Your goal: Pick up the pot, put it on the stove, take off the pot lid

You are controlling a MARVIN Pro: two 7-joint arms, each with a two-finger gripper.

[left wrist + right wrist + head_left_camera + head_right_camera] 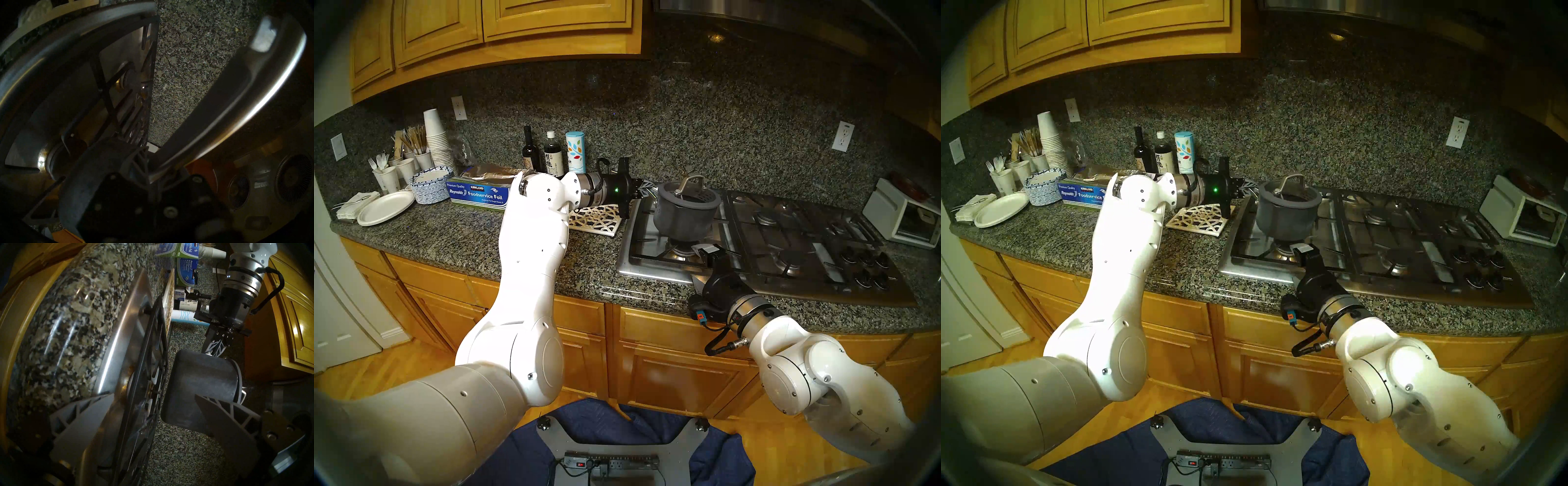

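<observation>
The dark grey pot point(682, 217) hangs a little above the left front burner of the stove point(653, 268); the right wrist view shows a narrow gap between the pot point(203, 383) and the black grate. The pot lid point(690, 197) sits on the pot, its silver loop standing up. My left gripper point(648, 190) reaches in from the left and is shut on the pot's silver handle point(237, 105). My right gripper point(704, 253) stands open over the stove's front edge, just in front of and below the pot, with nothing between its fingers point(226, 417).
A white patterned trivet point(595, 220) lies on the granite counter left of the stove. Behind it are bottles point(553, 157), a foil box point(480, 195), paper plates and cups. A white toaster oven point(901, 217) stands at the far right, and black knobs point(867, 268) line the stove's right front.
</observation>
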